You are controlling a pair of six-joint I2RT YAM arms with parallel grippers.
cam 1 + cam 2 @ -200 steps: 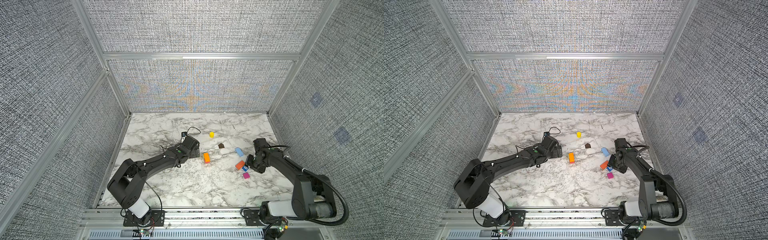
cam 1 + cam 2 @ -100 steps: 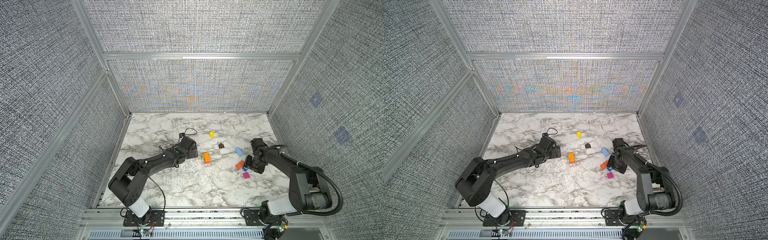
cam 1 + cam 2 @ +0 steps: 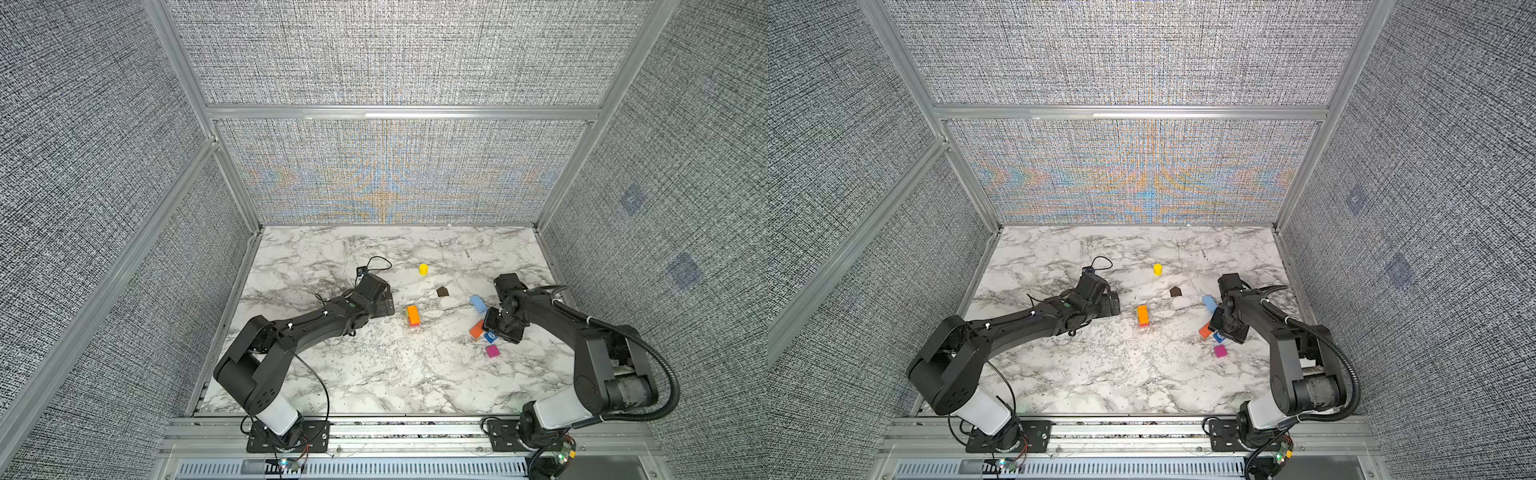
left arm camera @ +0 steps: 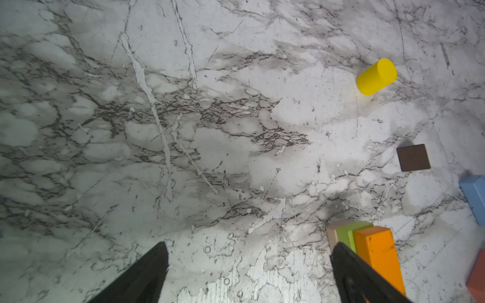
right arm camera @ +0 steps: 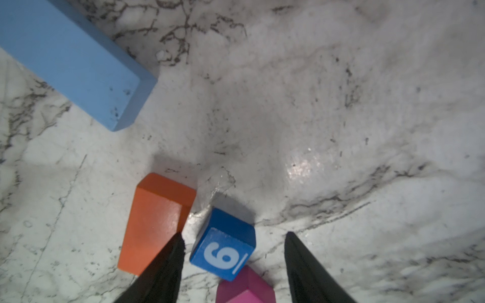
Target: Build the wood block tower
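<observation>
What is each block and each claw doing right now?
left gripper: open, empty, beside the tower.
right gripper: open, straddling the blue 6 cube, not clamped.
tower: short stack, orange brick on top, standing.
blue 6 cube: not lifted.
red-orange block: lying loose beside that cube.
light blue brick: lying flat, loose.
magenta cube: loose.
yellow cylinder: loose, off by itself.
dark brown piece: lying flat, loose.

both top views: high front, share whole table (image 3: pixel 374 374) | wrist views: close, seemingly downward
</observation>
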